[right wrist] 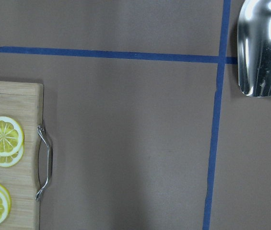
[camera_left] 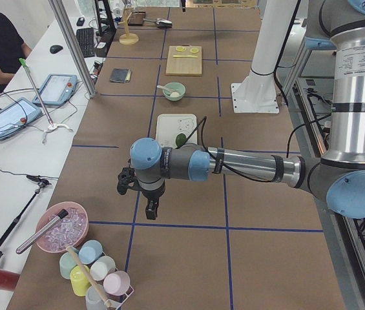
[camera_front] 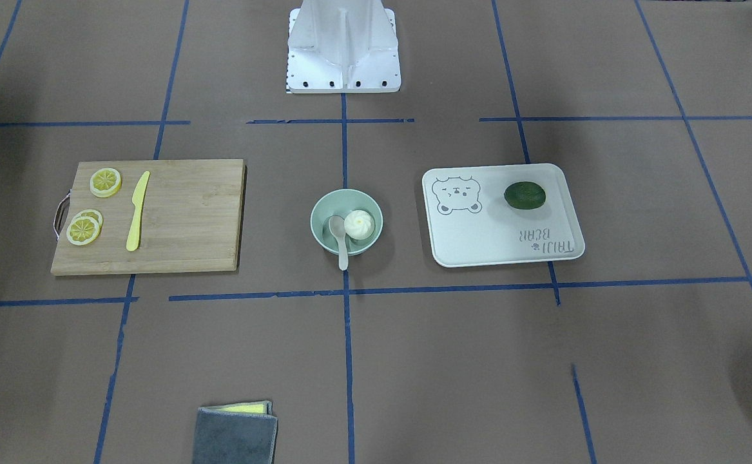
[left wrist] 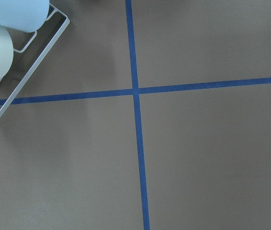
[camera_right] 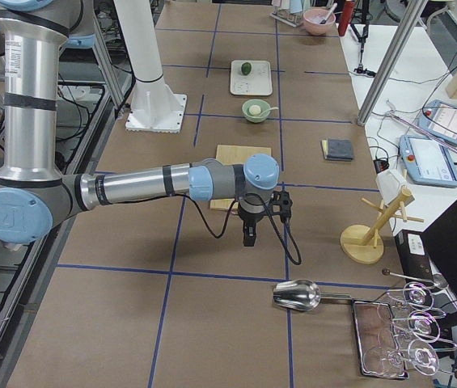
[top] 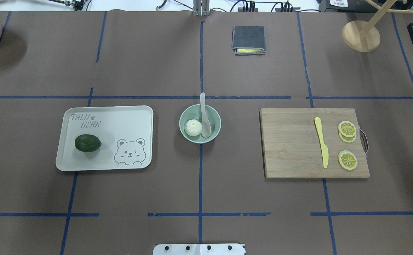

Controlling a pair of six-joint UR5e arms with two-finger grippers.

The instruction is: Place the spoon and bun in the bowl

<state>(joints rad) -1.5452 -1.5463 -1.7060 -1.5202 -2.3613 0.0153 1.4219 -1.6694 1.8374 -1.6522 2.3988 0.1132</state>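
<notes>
The mint-green bowl (top: 192,112) stands at the table's middle and also shows in the front view (camera_front: 339,201). The white bun (top: 193,127) lies inside it. The pale spoon (top: 205,120) rests with its scoop in the bowl beside the bun and its handle sticking out over the rim. My left gripper (camera_left: 151,210) hangs over bare table far out on the left side. My right gripper (camera_right: 248,237) hangs far out on the right, beyond the cutting board. Both show only in the side views, so I cannot tell whether they are open or shut.
A white bear-print tray (top: 121,120) holds a dark green avocado (top: 87,143). A wooden cutting board (top: 291,148) carries lemon slices (top: 347,128) and a yellow knife (top: 321,141). A folded grey cloth (top: 248,39), a metal scoop (right wrist: 264,45) and a cup rack (left wrist: 10,48) lie further out.
</notes>
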